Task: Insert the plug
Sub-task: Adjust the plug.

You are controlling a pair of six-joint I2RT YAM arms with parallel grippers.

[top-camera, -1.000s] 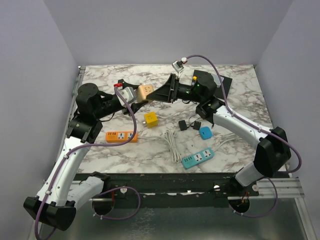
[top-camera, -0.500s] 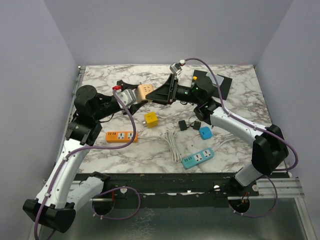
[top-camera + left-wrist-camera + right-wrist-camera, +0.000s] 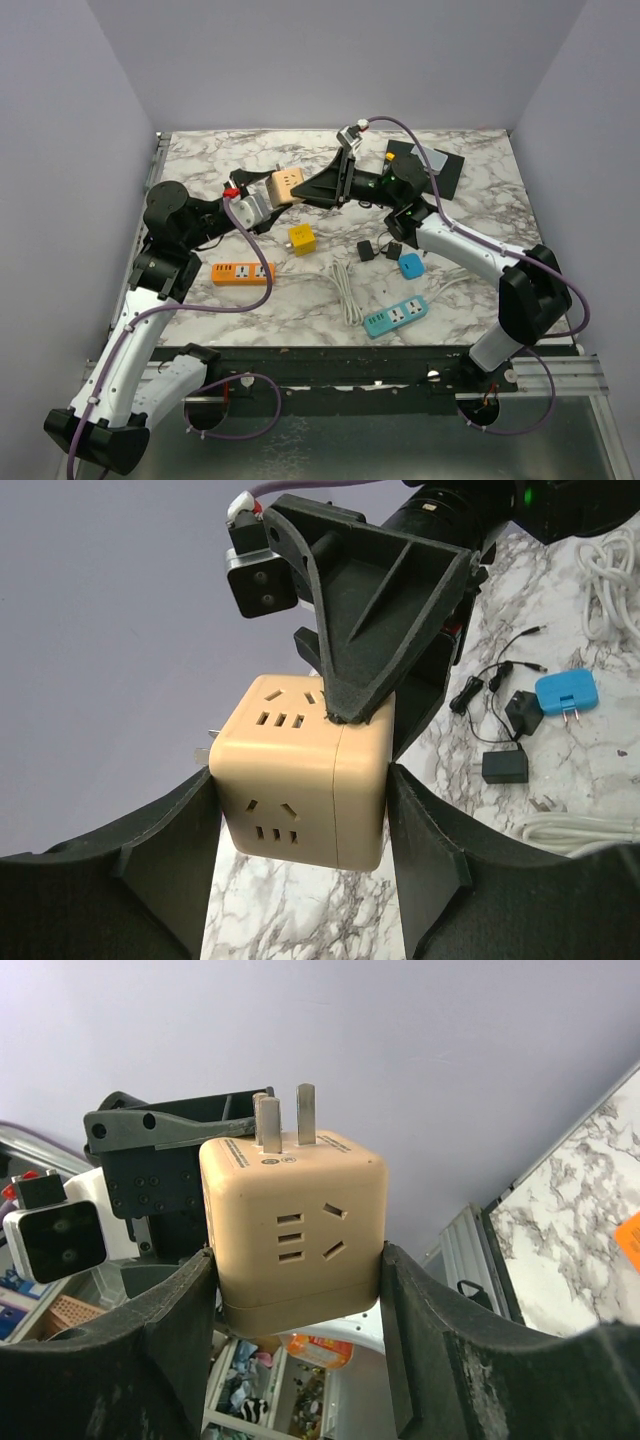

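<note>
**A:** Left jaws, state?

**B:** Clenched on the beige cube adapter (image 3: pixel 295 780). In the left wrist view, the black pads (image 3: pixel 160 860) press on opposite side faces, with no gap on either side. The jaws stand about half spread, filled by the cube's width.

**A:** Right jaws?

**B:** Grasping the same cube. In the right wrist view, a finger (image 3: pixel 170 1340) lies against each side wall, and the cube sits between them. Its prongs (image 3: pixel 305 1110) point to the top of the frame. In the left wrist view, one right fingertip (image 3: pixel 345 705) touches the cube's upper face at the seam. The other is hidden behind the cube.

**A:** Position of the cube?

**B:** In the top view it is upper centre, slightly left, held above the tabletop (image 3: pixel 220 160) where the two arms meet. Both arms grip it at once, the left from the left of the frame and the right from the right. Socket faces show in both wrist views.

**A:** What else is on the tabletop?

**B:**
- A yellow cube (image 3: pixel 301 239) lies just below the held one in the frame.
- An orange power strip (image 3: pixel 243 272) lies to the lower left of the yellow cube.
- A blue power strip (image 3: pixel 395 315) lies at lower centre-right.
- A white cable (image 3: pixel 345 290) is coiled between the two strips.
- A small blue plug (image 3: pixel 411 264) lies beside the black adapters (image 3: pixel 367 249), right of centre.
</note>
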